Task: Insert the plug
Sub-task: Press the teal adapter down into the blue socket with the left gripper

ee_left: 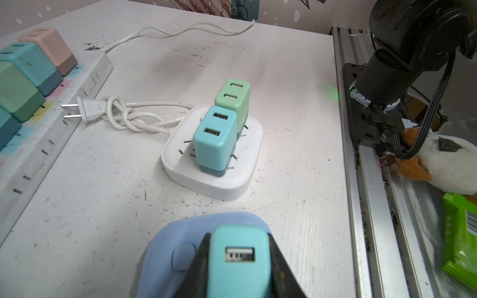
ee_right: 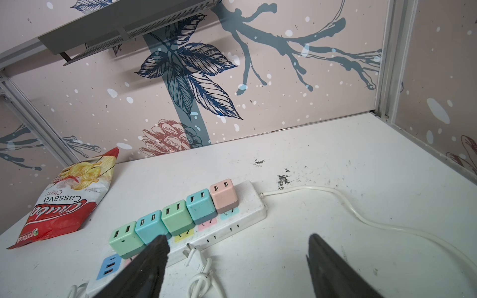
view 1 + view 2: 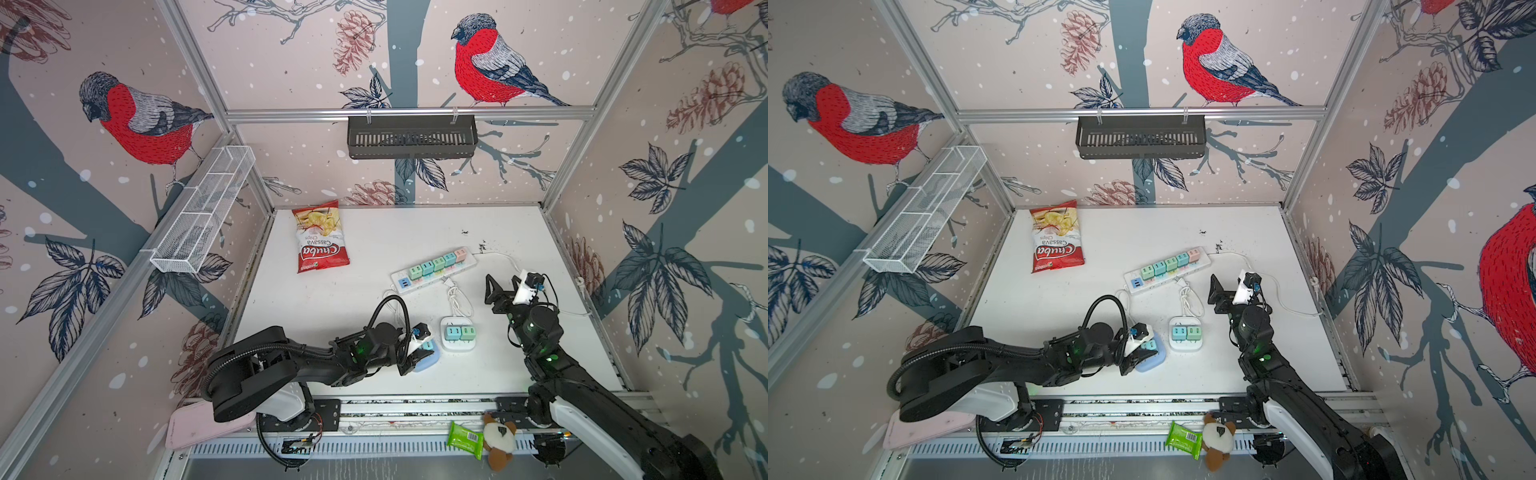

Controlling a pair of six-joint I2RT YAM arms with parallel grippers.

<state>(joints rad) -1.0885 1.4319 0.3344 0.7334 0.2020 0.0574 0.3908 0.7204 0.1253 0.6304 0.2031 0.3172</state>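
L gripper [image 1: 238, 240] is closed narrow on a teal USB charger plug [image 1: 238, 276], black fingers [image 1: 198, 260] pressed on both its sides, USB port facing the wrist cam. The plug sits directly over a light-blue socket base [image 1: 178, 232] at the front-centre of the white table [image 3: 353, 316]; prongs are hidden, so cannot tell whether it is seated. R gripper [image 2: 237, 238] has its jaws spread wide w/ nothing between them, hovering just in front of the long white power strip [image 2: 247, 203]. The strip carries five chargers in a row: green, teal, green, teal, pink. A loose two-prong plug [image 1: 89, 109] on a knotted white cord lies beside the strip's near edge, prongs pointing at it. Its cord runs to a white square socket block [image 1: 206, 185] betw. the two arms, holding one teal charger [image 1: 214, 139] and one green charger [image 1: 233, 100], both upright. A cassava chips bag [image 3: 320, 237] lies flat at rear left, well apart.
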